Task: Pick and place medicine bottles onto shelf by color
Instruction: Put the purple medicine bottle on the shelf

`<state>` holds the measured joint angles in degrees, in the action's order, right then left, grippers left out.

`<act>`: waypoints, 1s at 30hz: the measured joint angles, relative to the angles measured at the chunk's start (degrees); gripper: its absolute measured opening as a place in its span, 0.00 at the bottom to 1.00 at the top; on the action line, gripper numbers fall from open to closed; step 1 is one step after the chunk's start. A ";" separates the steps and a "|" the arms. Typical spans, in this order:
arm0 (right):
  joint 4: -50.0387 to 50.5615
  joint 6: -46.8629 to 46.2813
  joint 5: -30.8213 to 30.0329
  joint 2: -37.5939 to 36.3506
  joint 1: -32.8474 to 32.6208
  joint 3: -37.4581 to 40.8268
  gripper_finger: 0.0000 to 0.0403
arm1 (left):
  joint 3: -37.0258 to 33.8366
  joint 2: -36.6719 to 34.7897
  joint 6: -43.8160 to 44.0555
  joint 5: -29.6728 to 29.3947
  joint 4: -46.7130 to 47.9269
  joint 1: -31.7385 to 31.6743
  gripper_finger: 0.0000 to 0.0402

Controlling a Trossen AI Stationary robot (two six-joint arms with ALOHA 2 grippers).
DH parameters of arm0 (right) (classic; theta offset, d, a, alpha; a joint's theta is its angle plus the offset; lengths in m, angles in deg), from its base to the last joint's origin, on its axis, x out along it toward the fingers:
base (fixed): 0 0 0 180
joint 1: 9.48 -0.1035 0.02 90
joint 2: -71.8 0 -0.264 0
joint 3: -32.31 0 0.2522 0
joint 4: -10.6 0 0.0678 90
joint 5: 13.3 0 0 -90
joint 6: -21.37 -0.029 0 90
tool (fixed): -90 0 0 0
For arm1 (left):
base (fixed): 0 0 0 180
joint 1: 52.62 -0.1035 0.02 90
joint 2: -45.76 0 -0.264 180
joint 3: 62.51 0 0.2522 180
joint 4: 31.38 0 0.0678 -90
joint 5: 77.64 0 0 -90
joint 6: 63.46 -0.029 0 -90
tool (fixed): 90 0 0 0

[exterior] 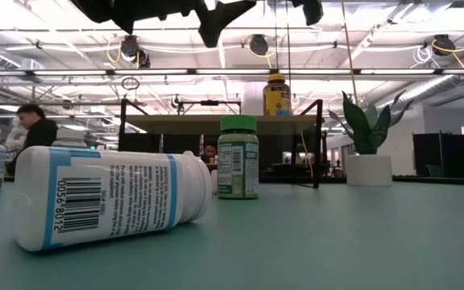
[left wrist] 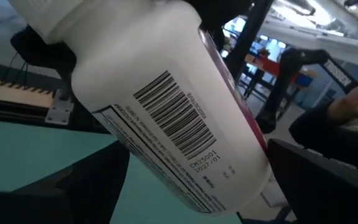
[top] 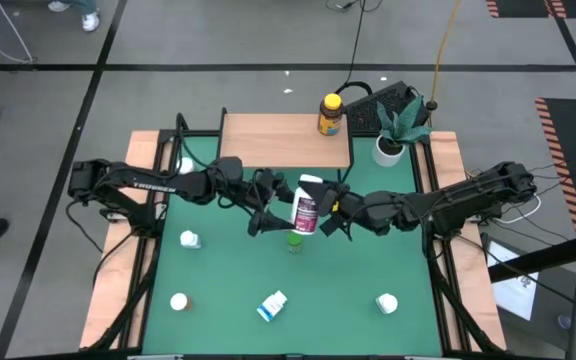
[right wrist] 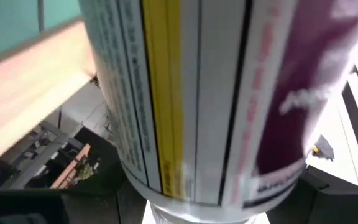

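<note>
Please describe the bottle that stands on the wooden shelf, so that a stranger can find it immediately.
At the table's far edge stands the wooden shelf. On its corner nearest the potted plant stands the amber bottle, upright. It alone has a yellow cap; every other bottle is on the green mat or held in the air.

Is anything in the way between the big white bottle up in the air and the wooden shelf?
Nothing visible blocks it. The white bottle hangs just in front of the shelf; the amber bottle stands at its far right corner, leaving most of the board bare.

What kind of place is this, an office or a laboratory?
Probably a robotics lab in an open office hall: a green table with two robot arms, taped floor lines, ceiling strip lights, and a person at a desk behind.
</note>
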<state>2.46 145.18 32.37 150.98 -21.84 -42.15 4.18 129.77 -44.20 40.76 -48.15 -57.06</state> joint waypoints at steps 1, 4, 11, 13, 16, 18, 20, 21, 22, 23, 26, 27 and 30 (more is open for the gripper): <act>-1.01 0.34 -0.57 0.08 0.32 0.00 0.59 | 0.00 0.00 0.54 -0.42 -0.31 0.03 0.94; -3.48 0.59 -1.43 0.14 1.44 0.02 0.59 | 0.02 -0.08 2.65 -3.89 -0.86 -0.08 0.94; -6.01 3.13 -3.97 0.21 2.38 0.60 0.59 | 0.15 -0.09 3.30 -7.74 -1.38 -0.92 0.94; -6.34 3.41 -3.52 0.14 2.71 1.28 0.59 | 0.09 0.04 2.48 -7.11 -1.73 -0.59 0.94; -7.10 3.41 -2.00 0.14 3.26 2.43 0.59 | 0.04 0.07 1.52 -8.31 -0.43 -0.39 0.94; -7.27 3.41 -1.26 0.14 3.34 2.76 0.59 | 0.04 0.07 1.17 -8.99 0.53 -0.73 0.94; -7.30 3.93 -0.62 0.11 3.37 3.05 0.59 | 0.04 1.30 1.28 -9.18 -0.09 -1.03 0.95; -7.00 4.64 -0.64 0.06 3.37 3.23 0.59 | 0.04 1.90 1.46 -9.16 -0.78 -1.09 0.96; -6.96 5.12 -0.49 0.10 3.37 3.44 0.59 | 0.04 2.22 1.78 -9.18 -0.85 -1.22 0.98; -7.20 5.13 -0.28 0.27 3.37 3.52 0.59 | 0.04 2.59 2.28 -9.20 -0.56 -1.39 0.99; -9.02 5.77 -0.84 0.30 3.43 4.29 0.59 | 0.13 4.16 3.78 -8.55 -2.69 -2.07 0.99; -10.54 6.25 -0.91 0.32 3.43 4.55 0.59 | 0.13 4.21 4.46 -7.52 -3.44 -2.35 0.99; -14.43 7.47 -0.62 0.07 3.39 5.33 0.59 | 0.13 5.36 4.65 -4.47 -8.22 -2.57 0.99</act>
<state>-11.97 152.65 31.75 151.05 -18.45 -36.83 4.31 135.13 -39.55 36.29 -56.38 -59.63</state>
